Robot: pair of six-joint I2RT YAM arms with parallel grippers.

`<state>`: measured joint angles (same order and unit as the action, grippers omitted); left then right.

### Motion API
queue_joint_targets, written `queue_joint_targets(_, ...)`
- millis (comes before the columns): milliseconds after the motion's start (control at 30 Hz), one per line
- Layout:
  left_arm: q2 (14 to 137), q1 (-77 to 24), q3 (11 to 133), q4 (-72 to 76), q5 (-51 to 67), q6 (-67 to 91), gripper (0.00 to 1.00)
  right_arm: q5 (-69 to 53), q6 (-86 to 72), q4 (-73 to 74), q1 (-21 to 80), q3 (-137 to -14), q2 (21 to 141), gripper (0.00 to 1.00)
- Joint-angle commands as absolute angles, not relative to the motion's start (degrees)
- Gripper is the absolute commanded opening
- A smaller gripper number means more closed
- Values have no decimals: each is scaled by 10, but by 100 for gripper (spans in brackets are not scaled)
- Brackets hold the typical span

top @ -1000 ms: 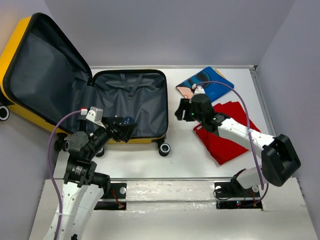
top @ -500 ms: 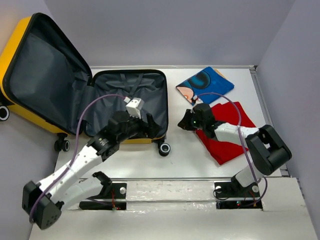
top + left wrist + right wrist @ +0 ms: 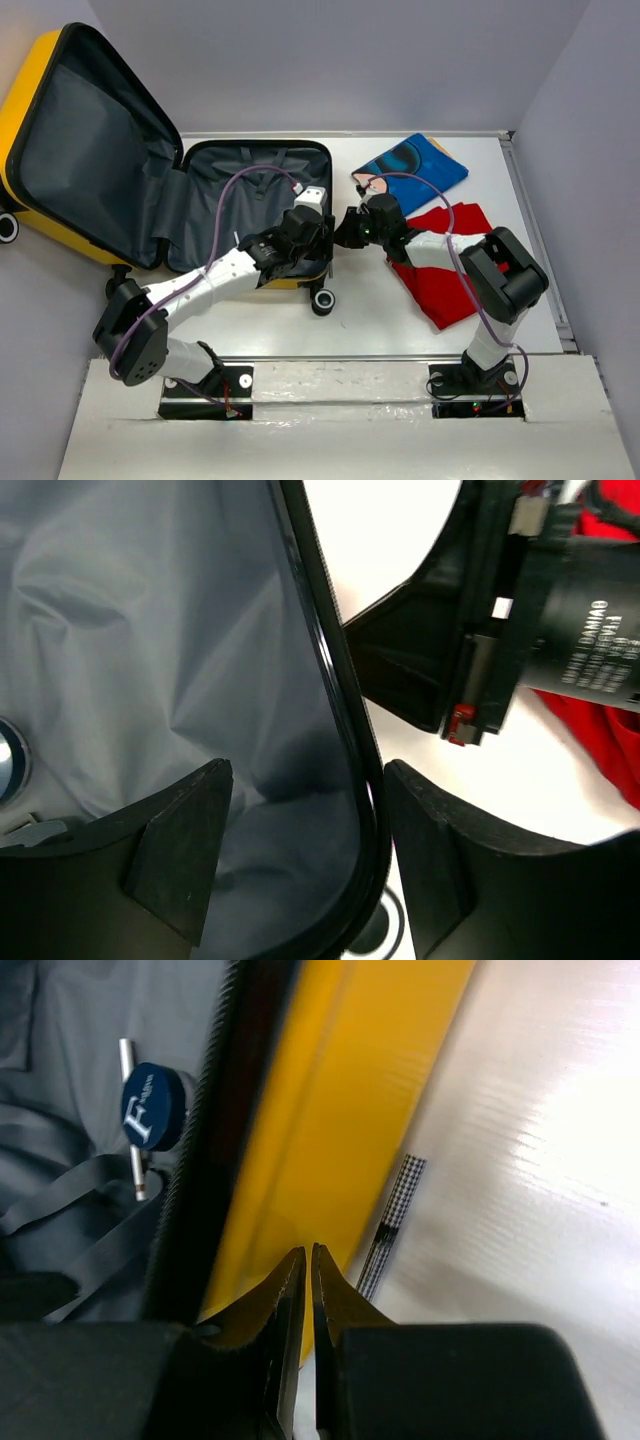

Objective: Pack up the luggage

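Grippers have converged on the luggage [image 3: 255, 200] rim: left gripper [image 3: 305, 780] straddles it unclamped, right gripper [image 3: 305, 1255] pinched shut on nothing, so crowding risks collision.

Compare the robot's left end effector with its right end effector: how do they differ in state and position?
The left end effector is open; the right end effector is shut. The left straddles the rim of the luggage, one finger inside; the right stays outside, by the yellow shell. Both are black and sit at the same side wall.
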<state>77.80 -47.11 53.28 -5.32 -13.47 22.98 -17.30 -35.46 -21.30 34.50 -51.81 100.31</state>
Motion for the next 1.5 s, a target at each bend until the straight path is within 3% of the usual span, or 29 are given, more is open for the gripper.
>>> queue_joint_targets(0, 776, -473, 565, -51, -200, 220, 72, -229, -382, -290, 375, -575, 1029, 13)
queue_joint_targets(233, 808, -473, 565, -47, -200, 212, 65, -227, -360, -251, 375, -605, 1054, 15)
queue_joint_targets(467, 849, -472, 571, -30, -198, 209, 49, -193, -324, -181, 375, -641, 1063, 20)
queue_joint_targets(567, 861, -472, 573, -20, -198, 210, 32, -172, -310, -157, 375, -639, 1062, 24)
queue_joint_targets(667, 874, -468, 573, -14, -200, 211, 10, -132, -288, -123, 388, -636, 1052, 37)
queue_joint_targets(733, 881, -466, 573, -14, -203, 211, 6, -112, -280, -108, 397, -636, 1051, 42)
queue_joint_targets(1167, 804, -420, 479, 41, -192, 245, 6, 68, -269, -5, 471, -658, 1097, 46)
queue_joint_targets(1267, 795, -418, 467, 52, -184, 249, 6, 117, -279, 20, 477, -648, 1101, 41)
queue_joint_targets(1367, 780, -417, 455, 61, -179, 256, 6, 169, -298, 40, 477, -628, 1099, 28)
queue_joint_targets(1400, 774, -417, 447, 65, -178, 258, 11, 184, -311, 62, 477, -625, 1096, 21)
queue_joint_targets(1467, 756, -417, 437, 70, -173, 265, 20, 208, -322, 81, 477, -609, 1090, 20)
